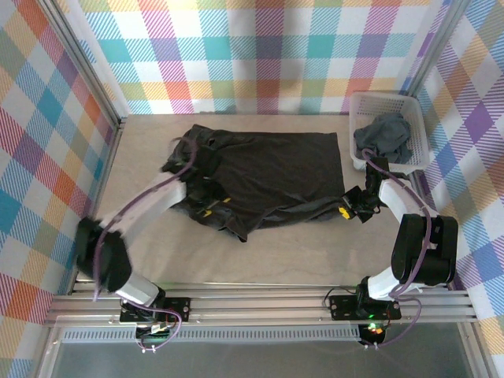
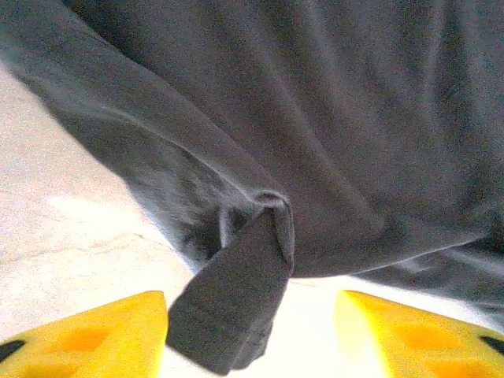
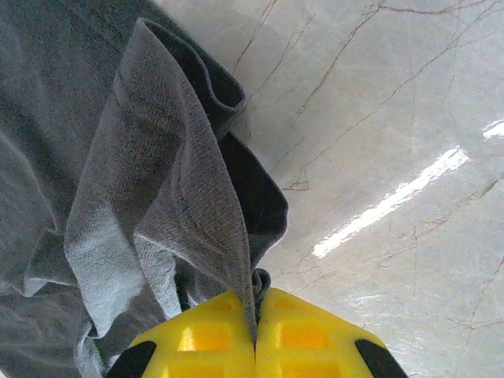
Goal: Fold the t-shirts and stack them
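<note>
A black-charcoal t-shirt [image 1: 268, 169] is lying spread across the middle of the table [image 1: 299, 252], just left of the basket [image 1: 370, 98]. Its far part is lying fairly flat, while the near edge and the end farthest from the basket are bunching into folds. A second, greyer t-shirt [image 1: 386, 135] is sitting crumpled inside the basket.

My left arm is reaching forward from its base to the shirt's near edge, on the side away from the basket. My left tool [image 1: 214, 206] is standing open there. In its wrist view, a folded flap of the shirt [image 2: 315, 118] is hanging loose in the gap of that tool [image 2: 250, 307].

My right arm is bending back over its base just in front of the basket. My right tool [image 1: 344, 209] is pinching the shirt's near corner on the basket side. In its wrist view, that tool [image 3: 254, 303] is squeezing a ridge of grey cloth [image 3: 118, 197], with bare table beside it.
</note>
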You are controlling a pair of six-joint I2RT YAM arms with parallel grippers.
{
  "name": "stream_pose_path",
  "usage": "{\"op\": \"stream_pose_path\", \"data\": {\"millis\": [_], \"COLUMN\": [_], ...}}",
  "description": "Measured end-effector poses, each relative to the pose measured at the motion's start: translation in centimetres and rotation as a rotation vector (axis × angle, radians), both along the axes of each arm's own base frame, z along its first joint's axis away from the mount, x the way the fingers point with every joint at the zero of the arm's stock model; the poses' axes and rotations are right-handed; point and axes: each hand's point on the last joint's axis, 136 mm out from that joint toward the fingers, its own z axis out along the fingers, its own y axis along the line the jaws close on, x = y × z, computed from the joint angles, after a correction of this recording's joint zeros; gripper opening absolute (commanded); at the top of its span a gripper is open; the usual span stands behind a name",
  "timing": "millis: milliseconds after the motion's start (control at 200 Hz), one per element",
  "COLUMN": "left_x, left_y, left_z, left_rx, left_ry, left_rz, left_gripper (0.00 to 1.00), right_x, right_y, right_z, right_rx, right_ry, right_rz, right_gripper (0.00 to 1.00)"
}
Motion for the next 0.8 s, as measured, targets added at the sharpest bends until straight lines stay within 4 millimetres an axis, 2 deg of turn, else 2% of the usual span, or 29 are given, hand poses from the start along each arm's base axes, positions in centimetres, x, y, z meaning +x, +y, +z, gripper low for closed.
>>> {"op": "stream_pose_path", "data": {"millis": [70,135,220,285,355,560,805], "left_x": [-0.2,-0.7,-1.3,-1.0,0.2,2.9,3.5], "left_y": [3.9,7.1,9.0,9.1,8.7,7.9,7.9], "left_z": [-0.2,-2.5,-5.6,-7.0,-7.8,-7.8,-9.1], "left_rx": [-0.030,-0.046,-0.070,-0.095,-0.129,-0.192,-0.194], "left_ry": [-0.020,0.016,0.079,0.109,0.104,0.035,0.037], "left_rz": [0.133,0.257,0.346,0.374,0.386,0.411,0.417], "left_gripper": [0.61,0.61,0.62,0.62,0.63,0.61,0.51], "right_x": [0.0,0.0,0.0,0.0,0.0,0.0,0.1], "right_y": [0.0,0.0,0.1,0.1,0.1,0.1,0.1], "right_z": [0.0,0.0,0.0,0.0,0.0,0.0,0.0], "right_rx": [0.000,0.000,0.002,0.002,0.002,0.002,0.002], "right_ry": [0.000,-0.001,-0.002,-0.002,-0.002,-0.002,-0.006], "right_rz": [0.003,0.006,0.010,0.010,0.010,0.010,0.010], "right_gripper": [0.00,0.00,0.00,0.00,0.00,0.00,0.00]}}
